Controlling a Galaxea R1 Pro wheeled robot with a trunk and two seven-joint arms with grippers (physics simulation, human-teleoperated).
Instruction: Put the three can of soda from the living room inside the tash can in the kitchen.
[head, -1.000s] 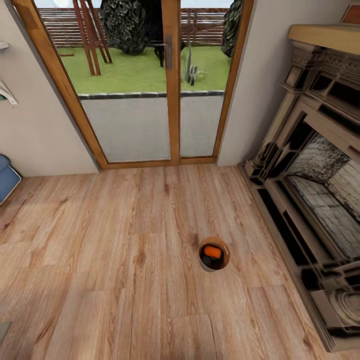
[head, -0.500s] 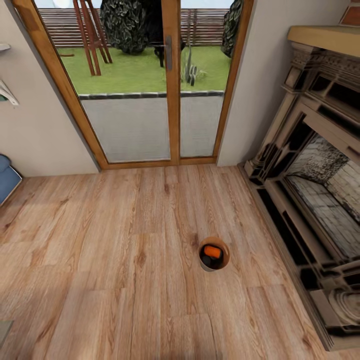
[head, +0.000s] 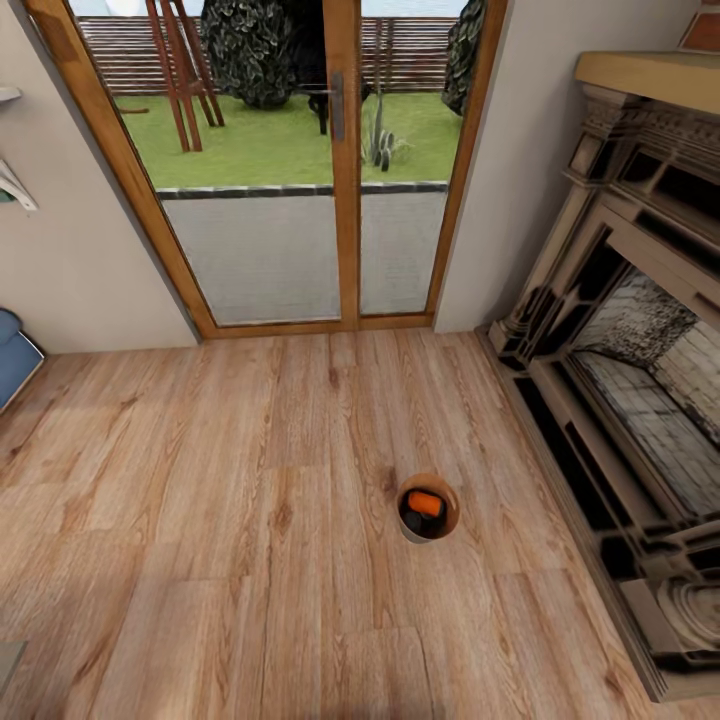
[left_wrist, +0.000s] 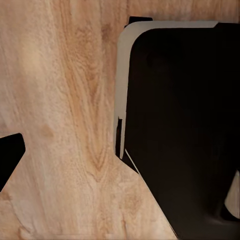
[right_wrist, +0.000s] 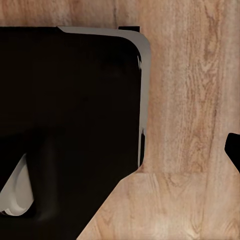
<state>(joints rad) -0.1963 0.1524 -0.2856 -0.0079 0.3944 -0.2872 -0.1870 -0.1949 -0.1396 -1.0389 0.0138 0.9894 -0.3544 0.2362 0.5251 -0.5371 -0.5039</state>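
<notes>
From my head camera, the small round wood-lined tash can (head: 429, 508) stands on the plank floor (head: 200, 500) at 5 o'clock, holding at least one orange can of soda (head: 424, 503); remaining count and my grippers' state: I cannot tell.

One tash can (head: 428, 508) stands on the wood floor (head: 230, 520), with at least one can of soda (head: 425, 503) inside. One glass double door (head: 290, 160), one fireplace (head: 630, 350).

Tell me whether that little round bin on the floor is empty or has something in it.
Not empty. The head view shows the bin upright on the wood floor with an orange soda can lying inside; whether others lie beneath, I cannot tell.
</notes>
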